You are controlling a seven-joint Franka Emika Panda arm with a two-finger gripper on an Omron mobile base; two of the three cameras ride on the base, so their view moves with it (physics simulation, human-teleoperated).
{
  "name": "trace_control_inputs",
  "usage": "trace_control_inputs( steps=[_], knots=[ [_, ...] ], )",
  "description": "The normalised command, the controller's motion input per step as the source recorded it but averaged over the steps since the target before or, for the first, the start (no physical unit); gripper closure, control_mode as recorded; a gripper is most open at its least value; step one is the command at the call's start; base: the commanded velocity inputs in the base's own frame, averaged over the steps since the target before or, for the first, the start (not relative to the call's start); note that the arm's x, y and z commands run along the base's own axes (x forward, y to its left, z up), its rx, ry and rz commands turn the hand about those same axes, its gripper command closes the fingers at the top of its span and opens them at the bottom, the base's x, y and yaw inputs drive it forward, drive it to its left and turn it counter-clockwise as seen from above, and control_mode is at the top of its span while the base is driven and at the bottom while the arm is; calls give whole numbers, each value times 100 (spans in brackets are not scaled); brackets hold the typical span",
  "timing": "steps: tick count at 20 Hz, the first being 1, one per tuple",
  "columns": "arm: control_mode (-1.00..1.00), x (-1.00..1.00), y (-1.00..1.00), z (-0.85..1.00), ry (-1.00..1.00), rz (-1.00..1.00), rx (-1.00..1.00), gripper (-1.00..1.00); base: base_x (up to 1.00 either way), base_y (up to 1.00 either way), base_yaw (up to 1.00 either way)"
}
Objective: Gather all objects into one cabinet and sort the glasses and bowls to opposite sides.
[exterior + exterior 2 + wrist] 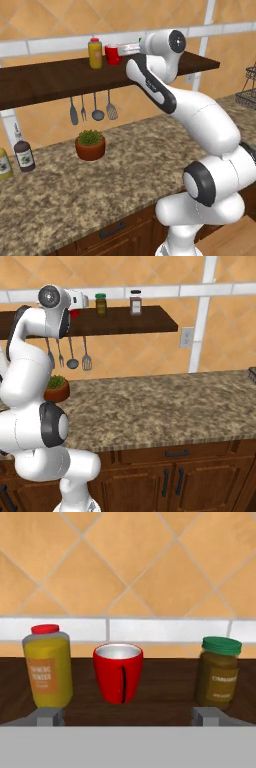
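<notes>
We are lined up to fetch the red cup (118, 672) off the wall shelf (45, 82). In the hand view it stands dead centre, upright, with our claw (128, 716) spread wide open and empty, one fingertip low at 7 o'clock and the other at 5 o'clock. We judge this the approach before the grasp: the next move calls for pushing straight forward until the cup sits between the tips, then closing on it and lifting it clear of the shelf.

Neighbours crowd the cup. A yellow jar (48, 665) stands just beside it at 9 o'clock, and a green-lidded jar (218, 673) stands a little farther off at 3 o'clock. The open tips look about as wide as the gap between those two, so a crooked advance could knock either one.

From the left base view the arm reaches up to the shelf; hanging utensils (93, 107) and a potted plant (90, 144) on the bench (125, 165) lie well below and out of the way.
</notes>
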Motion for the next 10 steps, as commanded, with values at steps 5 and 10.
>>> trace_control_inputs(
  steps=[5, 10],
  knots=[
    [-100, 19, 0, -27, 1, 0, 0, -100, 0, 0, 0],
    [-100, 26, 0, -10, 0, 0, 0, -100, 0, 0, 0]
  ],
)
